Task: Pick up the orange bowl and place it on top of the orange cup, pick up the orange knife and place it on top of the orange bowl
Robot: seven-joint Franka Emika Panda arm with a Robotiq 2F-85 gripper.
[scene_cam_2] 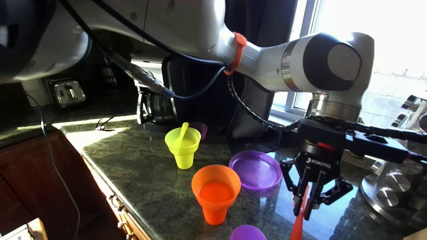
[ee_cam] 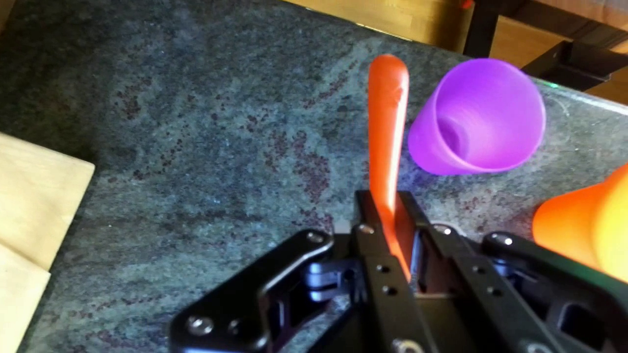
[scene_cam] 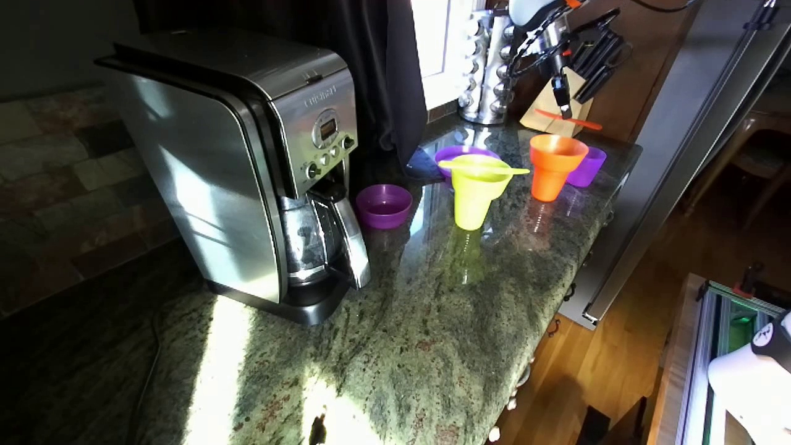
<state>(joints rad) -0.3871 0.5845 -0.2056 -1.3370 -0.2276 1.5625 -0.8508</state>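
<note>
One orange knife [ee_cam: 387, 113] is being held in the air above the stone counter [scene_cam: 432, 321], and the gripper [scene_cam_2: 302, 213] is clamping it between the two fingers, one on each side. In an exterior view the knife is appearing almost level, only a little slanted. The orange bowl [scene_cam: 555, 162] is sitting on top of the orange cup [scene_cam: 547, 185], which is standing upright on the counter, apart from the knife. Just beside this orange cup, a purple cup [ee_cam: 476, 117] is standing, and the wrist view is showing the inside of it. Further along the counter, a yellow bowl [scene_cam: 485, 188] is resting on a yellow cup [scene_cam: 471, 213], and one yellow utensil [scene_cam_2: 181, 138] is lying across the bowl's rim. Near them, a wide shallow purple dish [scene_cam_2: 255, 170] is lying, while a purplish-red bowl [scene_cam: 384, 207] is standing just beside the coffee maker [scene_cam: 238, 179]. Behind the gripper, in an exterior view, a wooden knife block [scene_cam: 547, 102] is holding several dark-handled tools [scene_cam: 598, 77], and near it a metal rack [scene_cam: 485, 93] is standing by the bright window [scene_cam: 435, 55]. Sunlight [scene_cam: 225, 358] is falling in pale patches on the counter, in front of the coffee maker.
</note>
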